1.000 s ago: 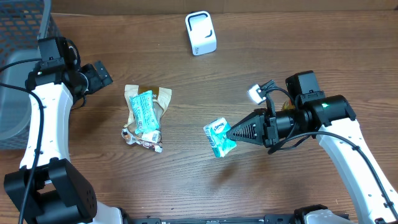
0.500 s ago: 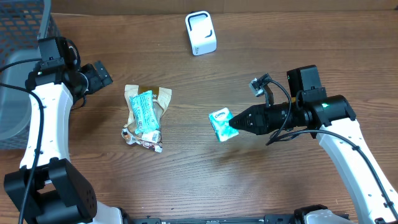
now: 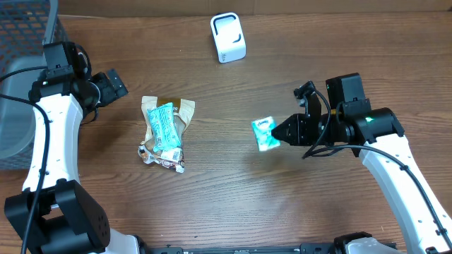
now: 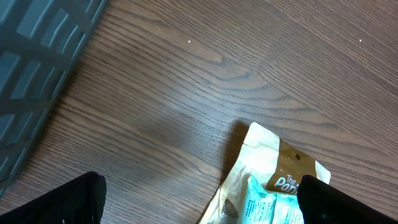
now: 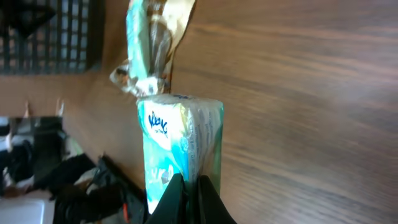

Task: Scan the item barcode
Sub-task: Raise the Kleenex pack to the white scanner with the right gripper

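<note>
A teal tissue pack (image 3: 265, 133) hangs above the table, pinched at its edge by my right gripper (image 3: 280, 132), which is shut on it. In the right wrist view the tissue pack (image 5: 180, 143) stands on end between the dark fingers (image 5: 211, 202). The white barcode scanner (image 3: 228, 37) stands at the table's far middle, well away from the pack. My left gripper (image 3: 111, 86) is open at the far left, holding nothing; in the left wrist view its fingers (image 4: 74, 199) frame bare wood and the top of a snack pile (image 4: 273, 180).
A pile of snack packets (image 3: 164, 130), tan and teal wrappers, lies left of centre. A dark mesh basket (image 3: 25, 32) fills the far left corner.
My right arm has turned and brought the tissue pack down and to the right, toward the scanner's side. The left arm has not moved.
</note>
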Controlling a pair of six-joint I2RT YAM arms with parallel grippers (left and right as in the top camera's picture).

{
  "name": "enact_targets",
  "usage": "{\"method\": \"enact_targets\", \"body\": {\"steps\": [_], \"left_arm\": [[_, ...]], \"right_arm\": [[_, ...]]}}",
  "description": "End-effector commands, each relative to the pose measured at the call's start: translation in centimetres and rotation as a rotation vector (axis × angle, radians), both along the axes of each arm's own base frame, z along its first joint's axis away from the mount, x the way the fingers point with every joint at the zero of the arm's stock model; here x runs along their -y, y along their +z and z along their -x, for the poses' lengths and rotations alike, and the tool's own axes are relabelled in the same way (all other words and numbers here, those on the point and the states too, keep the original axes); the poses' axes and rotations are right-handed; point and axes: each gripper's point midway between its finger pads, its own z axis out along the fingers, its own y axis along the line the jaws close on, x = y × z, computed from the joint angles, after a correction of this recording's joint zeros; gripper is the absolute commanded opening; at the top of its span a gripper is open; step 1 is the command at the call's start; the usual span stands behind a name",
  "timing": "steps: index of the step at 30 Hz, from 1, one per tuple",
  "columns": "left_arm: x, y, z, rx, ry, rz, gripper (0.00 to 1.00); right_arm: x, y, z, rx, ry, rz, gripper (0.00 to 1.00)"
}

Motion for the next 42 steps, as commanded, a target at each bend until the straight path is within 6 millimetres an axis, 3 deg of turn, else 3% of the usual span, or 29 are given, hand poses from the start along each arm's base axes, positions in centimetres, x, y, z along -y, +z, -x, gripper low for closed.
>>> {"method": "enact_targets", "body": {"steps": [1,5,8,12,16,17,24,29,32,38,39,42], "left_arm": [[0.3,0.6,-0.5,0.019,-0.004,0.004,1.0],[0.3,0.6,-0.5,0.019,-0.004,0.004,0.99],[0.3,0.6,-0.5,0.019,-0.004,0.004,1.0],[0.3,0.6,-0.5,0.019,-0.004,0.004,1.0],[0.3,0.6,-0.5,0.019,-0.004,0.004,1.0],[0.3,0.6,-0.5,0.019,-0.004,0.004,1.0],[0.3,0.6,-0.5,0.019,-0.004,0.004,1.0],[0.3,0.6,-0.5,0.019,-0.004,0.004,1.0],[0.3,0.6,-0.5,0.019,-0.004,0.004,1.0],[0.3,0.6,-0.5,0.019,-0.004,0.004,1.0],[0.3,0.6,-0.5,0.019,-0.004,0.004,1.0],[0.3,0.6,-0.5,0.019,-0.004,0.004,0.99]], "right_arm": [[0.8,0.8,-1.5,0.034,-0.096,0.035,0.04],[1.3,3.5,-3.0,0.104,-0.133,0.06,0.03],[2.2,8.1,-5.0,0.161,-0.19,0.11,0.03],[3.0,12.7,-7.2,0.183,-0.207,0.207,0.03],[2.0,15.1,-9.8,0.222,-0.211,0.299,0.04],[0.5,15.0,-12.4,0.3,-0.205,0.386,0.04],[-2.6,13.3,-18.1,0.526,-0.213,0.606,0.04],[-4.1,10.1,-19.0,0.503,-0.18,0.68,0.05],[-2.6,6.6,-18.0,0.351,-0.198,0.731,0.24],[1.0,2.4,-17.4,0.146,-0.229,0.762,0.37],[1.6,1.4,-17.9,0.109,-0.232,0.745,0.45],[2.5,0.0,-18.9,0.073,-0.248,0.721,0.47]]}}
